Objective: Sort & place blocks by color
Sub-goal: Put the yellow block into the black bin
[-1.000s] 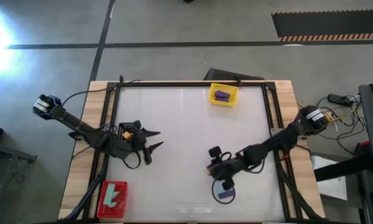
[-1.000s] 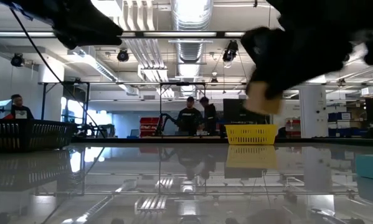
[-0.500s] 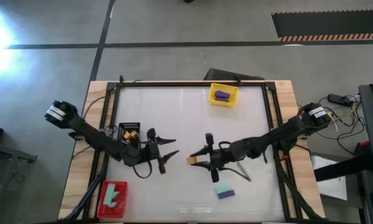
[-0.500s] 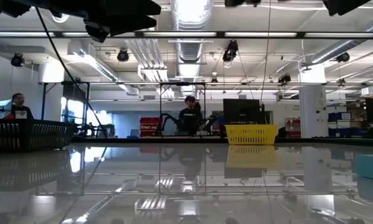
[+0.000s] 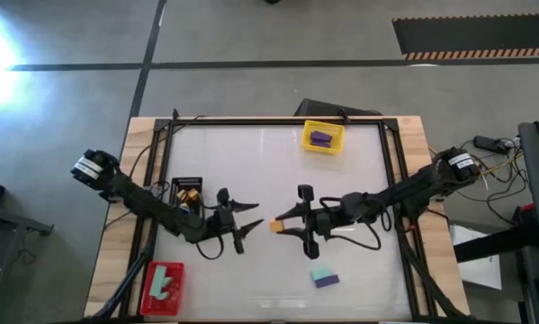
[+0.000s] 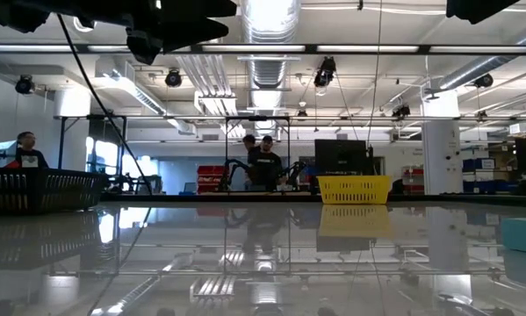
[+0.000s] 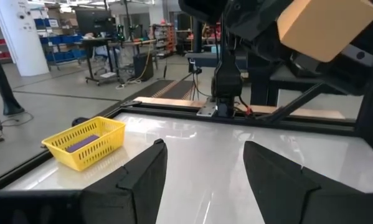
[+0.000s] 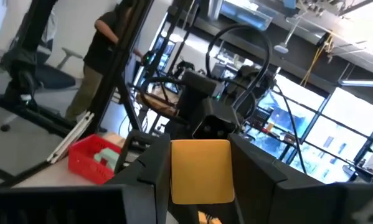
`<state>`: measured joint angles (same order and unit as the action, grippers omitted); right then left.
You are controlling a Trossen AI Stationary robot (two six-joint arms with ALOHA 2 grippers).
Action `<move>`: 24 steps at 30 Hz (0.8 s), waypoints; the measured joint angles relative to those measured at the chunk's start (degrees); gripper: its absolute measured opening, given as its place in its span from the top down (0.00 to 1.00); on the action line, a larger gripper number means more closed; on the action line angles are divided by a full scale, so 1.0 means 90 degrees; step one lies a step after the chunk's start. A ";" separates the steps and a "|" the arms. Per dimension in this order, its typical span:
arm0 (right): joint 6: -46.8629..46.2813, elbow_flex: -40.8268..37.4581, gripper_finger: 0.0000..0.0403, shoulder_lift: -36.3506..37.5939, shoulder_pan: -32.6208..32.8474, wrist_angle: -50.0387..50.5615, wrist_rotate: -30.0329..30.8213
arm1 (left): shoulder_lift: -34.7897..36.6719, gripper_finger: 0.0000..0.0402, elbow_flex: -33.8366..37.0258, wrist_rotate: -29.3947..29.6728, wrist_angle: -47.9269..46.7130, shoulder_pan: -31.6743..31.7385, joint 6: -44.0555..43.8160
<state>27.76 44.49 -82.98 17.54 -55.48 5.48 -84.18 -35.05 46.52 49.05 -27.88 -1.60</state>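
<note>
Two dark arms reach toward each other over the middle of the white desk (image 5: pixel 278 162), their tips nearly meeting. The right gripper (image 5: pixel 285 224), stretched inward from the desk's right side, has its jaws closed on an orange cube (image 5: pixel 275 226); in the right wrist view the cube (image 8: pixel 200 170) sits square between the two dark fingers (image 8: pixel 261 175), a flat, plain yellow-orange face turned to the camera. The left gripper (image 5: pixel 248 219), extended from the left side with its arm held raised over the desk, points at the cube with its jaws spread wide and holding nothing; the left wrist view shows both of its fingers (image 7: pixel 144 180) apart, with the cube (image 7: pixel 328 26) carried by the other arm just ahead and above. A yellow tray (image 5: pixel 323 137) at the far edge of the desk holds a purple bar (image 5: pixel 320 138). A red tray (image 5: pixel 162 288) at the near left corner holds mint-teal bars (image 5: pixel 164 282). A black tray (image 5: pixel 186 191) beside the left arm holds an orange cube (image 5: pixel 188 194). On the bare desk near the front, right of centre, a mint-teal bar (image 5: pixel 320 273) lies touching a purple bar (image 5: pixel 326 281). People stand in the room beyond the desk in the low view.
</note>
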 joint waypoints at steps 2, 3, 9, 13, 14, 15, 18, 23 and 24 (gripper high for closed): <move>-0.0078 0.0000 0.71 0.0006 -0.0023 -0.0078 -0.0068 | 0.0002 0.51 0.0000 -0.0001 0.0050 -0.0002 -0.0011; -0.0100 0.0000 0.71 0.0007 -0.0028 -0.0093 -0.0137 | 0.0002 0.51 0.0000 0.0000 0.0046 -0.0002 -0.0062; -0.0184 0.0000 0.71 0.0007 -0.0039 -0.0093 -0.0166 | 0.0002 0.51 0.0000 -0.0002 0.0030 -0.0002 -0.0112; -0.0244 0.0000 0.71 0.0005 -0.0036 -0.0082 -0.0167 | 0.0002 0.51 0.0000 0.0000 0.0026 -0.0002 -0.0112; -0.0241 0.0000 0.71 0.0005 -0.0036 -0.0064 -0.0166 | 0.0002 0.51 0.0000 0.0000 0.0020 -0.0002 -0.0112; -0.0225 0.0000 0.71 0.0005 -0.0037 -0.0055 -0.0166 | 0.0002 0.51 0.0000 0.0000 0.0018 -0.0002 -0.0112; -0.0217 0.0000 0.71 0.0005 -0.0036 -0.0042 -0.0165 | 0.0002 0.51 0.0000 -0.0002 0.0006 -0.0002 -0.0112; -0.0196 0.0000 0.71 0.0005 -0.0036 -0.0033 -0.0163 | 0.0000 0.51 0.0003 0.0000 0.0008 -0.0002 -0.0115; -0.0184 -0.0002 0.71 0.0005 -0.0036 -0.0022 -0.0163 | 0.0000 0.51 0.0005 0.0000 0.0008 -0.0002 -0.0118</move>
<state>26.10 44.47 -82.94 17.21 -55.68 4.01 -84.18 -35.00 46.52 49.12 -27.90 -2.66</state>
